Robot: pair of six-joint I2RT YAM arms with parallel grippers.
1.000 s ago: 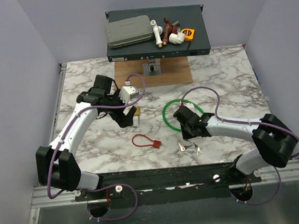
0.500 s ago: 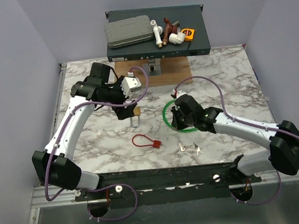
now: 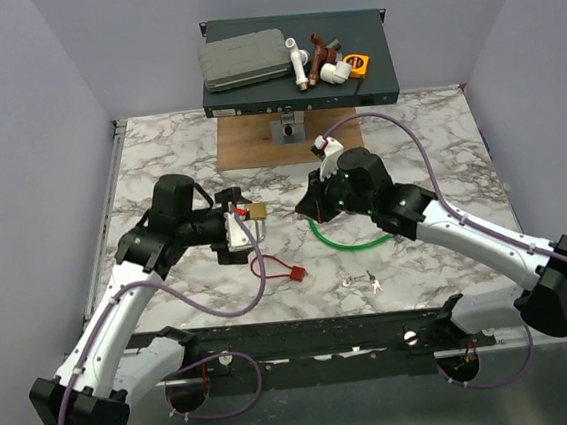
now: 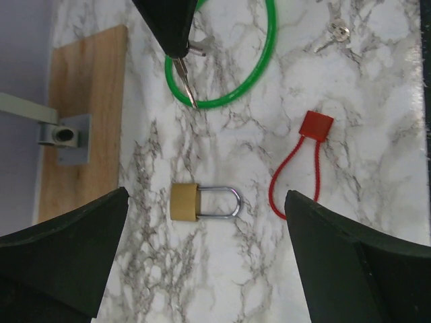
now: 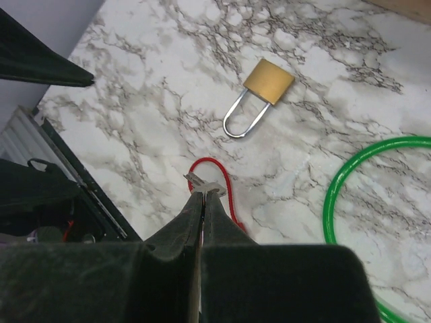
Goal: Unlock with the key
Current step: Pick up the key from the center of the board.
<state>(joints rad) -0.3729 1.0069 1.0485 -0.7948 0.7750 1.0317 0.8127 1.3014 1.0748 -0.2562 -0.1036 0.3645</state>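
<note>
Light is bright, even and diffuse, falling from overhead — the white marble table [image 3: 429,158] is well exposed with no blown-out patches, and the shadows on it are faint and soft-edged. The top view is sharp across the frame, its walls [image 3: 16,148] tinted a cool lavender; the metal tray [image 3: 313,411] at the bottom edge is dimmer. In the left wrist view the left fingers [image 4: 60,256] are dark, nearly featureless and soft, while the padlock [image 4: 184,202] is crisp, its shackle carrying small glints. In the right wrist view the right fingers [image 5: 269,282] are a blurred black mass — focus lies on the key [image 5: 205,187] and the marble beyond.
</note>
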